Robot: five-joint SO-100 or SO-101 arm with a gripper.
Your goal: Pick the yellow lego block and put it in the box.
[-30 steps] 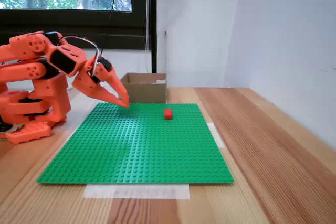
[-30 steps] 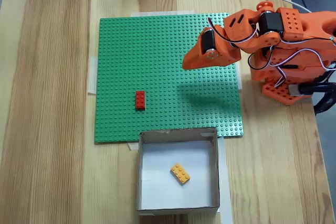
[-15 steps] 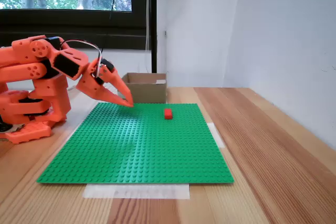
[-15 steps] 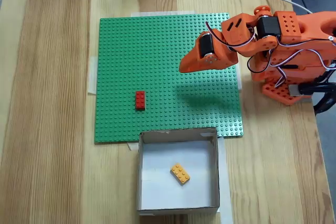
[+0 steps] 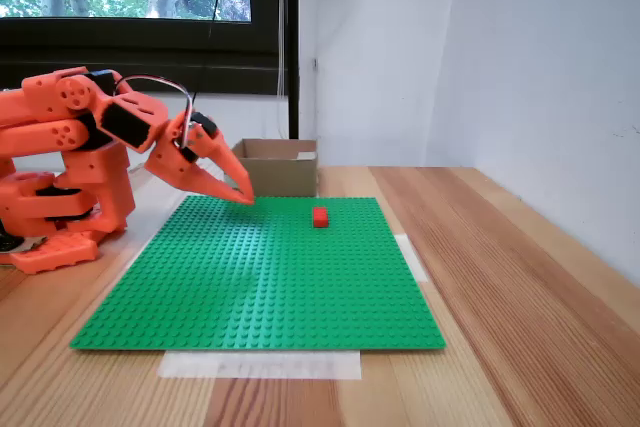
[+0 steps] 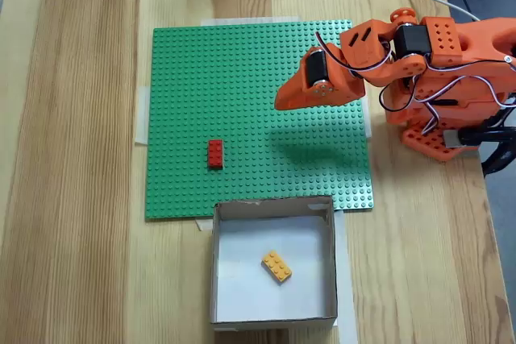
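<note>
Yellow lego block point(image 6: 276, 266) lies flat inside the box point(image 6: 274, 209), slightly skewed, near the floor's centre. Gripper point(image 6: 280, 101) hangs above the green baseplate point(image 6: 201, 78), well apart from the block: in the top-down fixed view the block sits at about 6 o'clock from the fingertips. Gripper carries nothing; jaws look closed to a point, though neither view is clear enough to be sure. Red brick point(image 6: 215, 153) sits on the baseplate at roughly 8 o'clock from the gripper. Bench point(image 6: 72, 159) is wood.
</note>
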